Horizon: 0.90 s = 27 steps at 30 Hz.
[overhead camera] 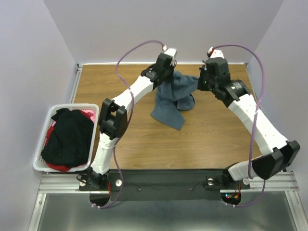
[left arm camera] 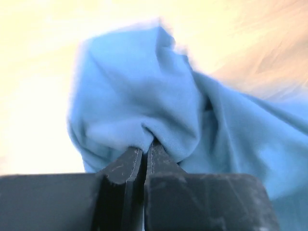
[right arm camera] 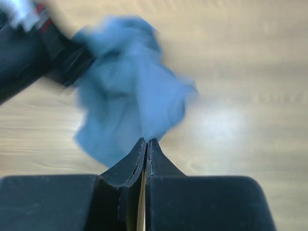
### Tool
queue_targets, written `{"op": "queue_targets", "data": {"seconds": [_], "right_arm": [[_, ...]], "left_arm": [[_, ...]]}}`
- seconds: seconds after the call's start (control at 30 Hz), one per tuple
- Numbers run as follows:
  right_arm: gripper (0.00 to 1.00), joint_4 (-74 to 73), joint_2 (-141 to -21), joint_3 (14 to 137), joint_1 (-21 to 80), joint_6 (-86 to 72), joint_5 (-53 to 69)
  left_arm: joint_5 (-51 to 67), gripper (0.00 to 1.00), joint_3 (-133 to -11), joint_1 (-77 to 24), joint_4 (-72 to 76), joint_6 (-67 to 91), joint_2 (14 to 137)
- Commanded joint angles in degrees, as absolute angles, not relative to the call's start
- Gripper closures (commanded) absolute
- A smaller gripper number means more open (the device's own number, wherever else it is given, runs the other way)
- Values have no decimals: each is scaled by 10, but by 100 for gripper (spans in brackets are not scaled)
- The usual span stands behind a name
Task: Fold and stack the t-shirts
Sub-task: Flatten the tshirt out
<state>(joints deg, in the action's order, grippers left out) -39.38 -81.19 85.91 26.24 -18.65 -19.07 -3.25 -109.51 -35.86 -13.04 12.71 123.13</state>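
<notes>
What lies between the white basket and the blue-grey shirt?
In the top view, only the left arm's elbow and bare table separate basket and blue-grey shirt.

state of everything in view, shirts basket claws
blue-grey shirt: bunched, lifted by both claws
black shirt: crumpled in basket
red-pink shirt: mostly hidden under it
basket: holds those two
left claw: shut on blue-grey shirt
right claw: shut on blue-grey shirt

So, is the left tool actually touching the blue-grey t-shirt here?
Touching. The left wrist view shows the left tool shut on a fold of the blue-grey t-shirt, with the cloth pinched between its jaws.
</notes>
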Motion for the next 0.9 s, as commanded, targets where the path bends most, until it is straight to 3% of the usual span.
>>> {"op": "queue_targets", "data": {"seconds": [0.0, 0.07, 0.1, 0.17, 0.2, 0.23, 0.37, 0.63, 0.77, 0.83, 0.87], "right_arm": [[99, -390, -787, 952, 259, -145, -129], [99, -388, -786, 975, 259, -137, -49], [99, -388, -787, 990, 260, -136, -20], [99, -388, -794, 999, 260, -141, 66], [99, -388, -797, 998, 260, -143, 95], [99, -387, -802, 991, 260, -148, 125], [99, -370, -844, 937, 293, -191, 230], [98, -311, -979, 863, 422, -259, 215], [72, -311, -1033, 880, 442, -266, 231], [58, -313, -1024, 879, 441, -265, 176], [47, -315, -1011, 878, 438, -260, 125]], "left_arm": [[-45, 96, -1365, -344, -172, 56, 1273], [-40, 75, -1389, -331, -136, 52, 1257], [-37, 57, -1372, -326, -101, 54, 1242], [-36, 39, -1291, -309, -77, 68, 1182], [-36, 39, -1260, -303, -72, 69, 1160], [-33, 33, -1194, -297, -69, 76, 1138], [-53, 23, -999, -283, -71, 78, 993], [-118, 16, -611, -278, -117, 183, 754], [-138, 14, -498, -279, -149, 257, 645], [-115, 14, -469, -281, -153, 286, 620], [-106, 15, -451, -284, -152, 296, 612]]}}
